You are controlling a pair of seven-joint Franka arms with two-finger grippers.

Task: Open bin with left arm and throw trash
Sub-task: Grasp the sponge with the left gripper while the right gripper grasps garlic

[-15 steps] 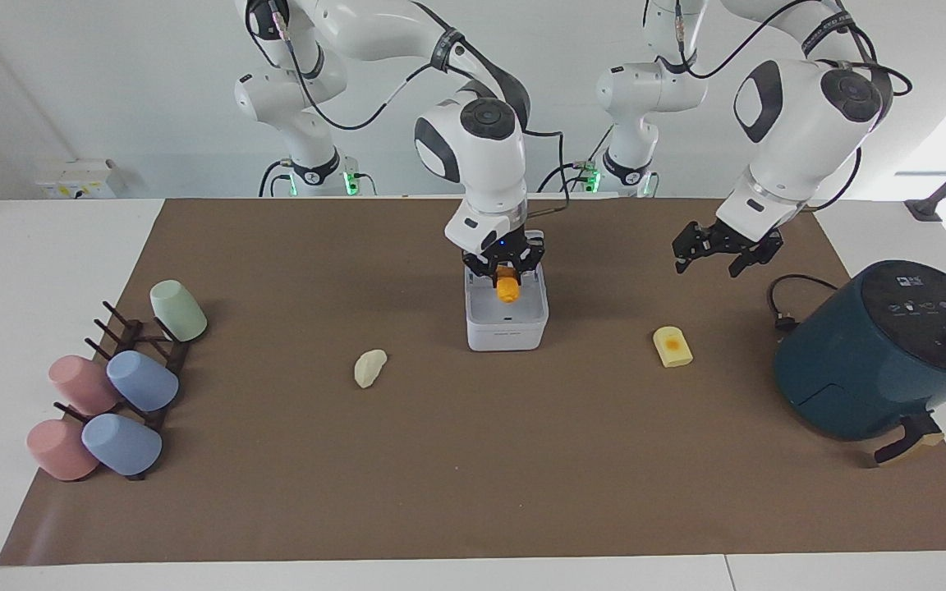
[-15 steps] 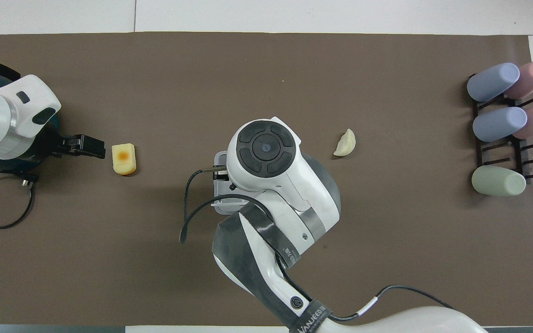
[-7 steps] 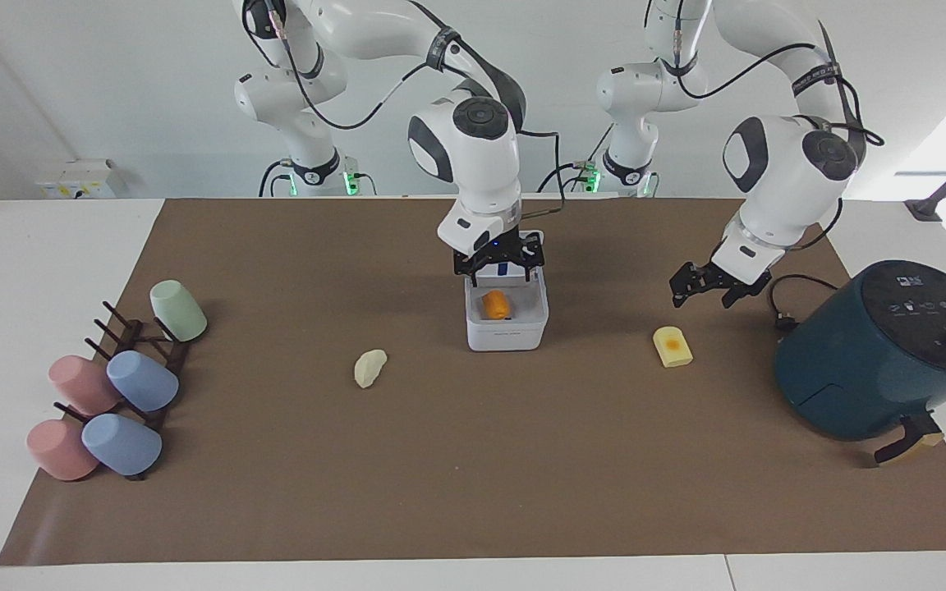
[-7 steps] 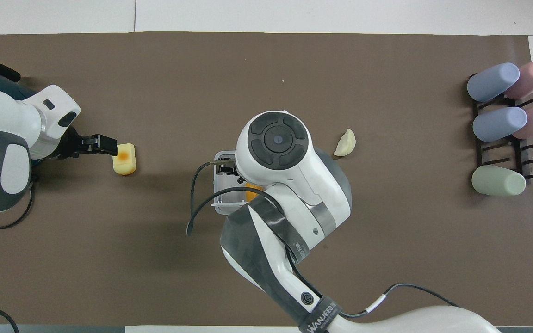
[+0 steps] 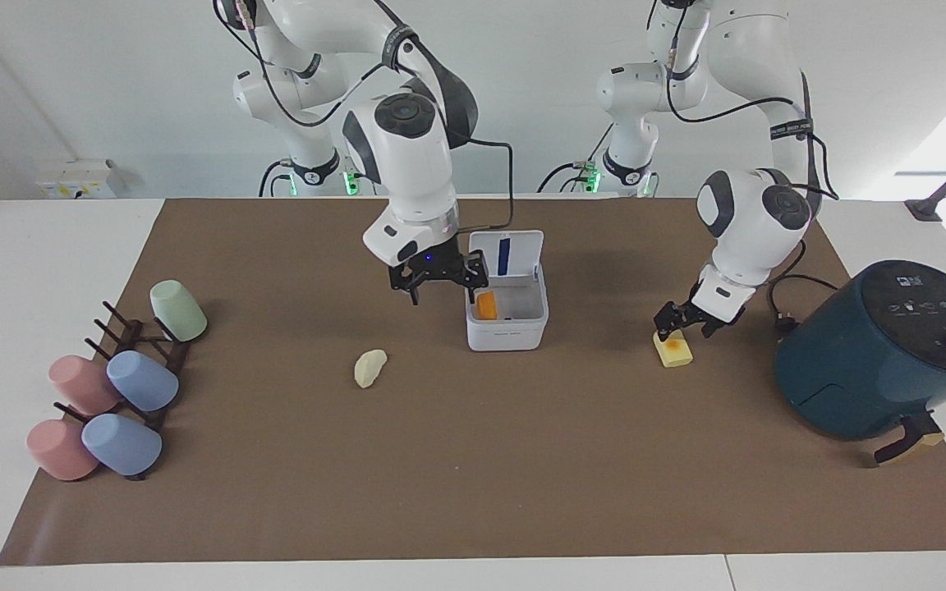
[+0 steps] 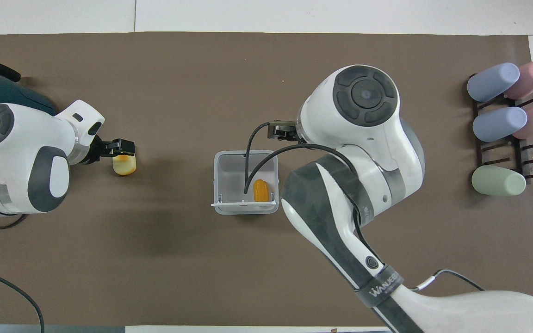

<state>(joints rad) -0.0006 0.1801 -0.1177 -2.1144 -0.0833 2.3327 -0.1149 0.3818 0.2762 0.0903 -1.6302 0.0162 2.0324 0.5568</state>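
One orange lump (image 5: pixel 486 305) in open bin (image 5: pixel 507 332), right gripper (image 5: pixel 437 280) spread beside, left gripper (image 5: pixel 681 322) spread at yellow lump (image 5: pixel 673 350)

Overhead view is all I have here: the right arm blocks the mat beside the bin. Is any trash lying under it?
Observer: Yes, the cream lump lies on the mat there, toward the right arm's end from the bin.
Operator: Is the right gripper carrying anything?
Observer: No, the right gripper hangs open and empty beside the bin.
Operator: How low is the left gripper?
Observer: The left gripper is at the yellow lump; just how low, and whether it touches, I cannot tell.
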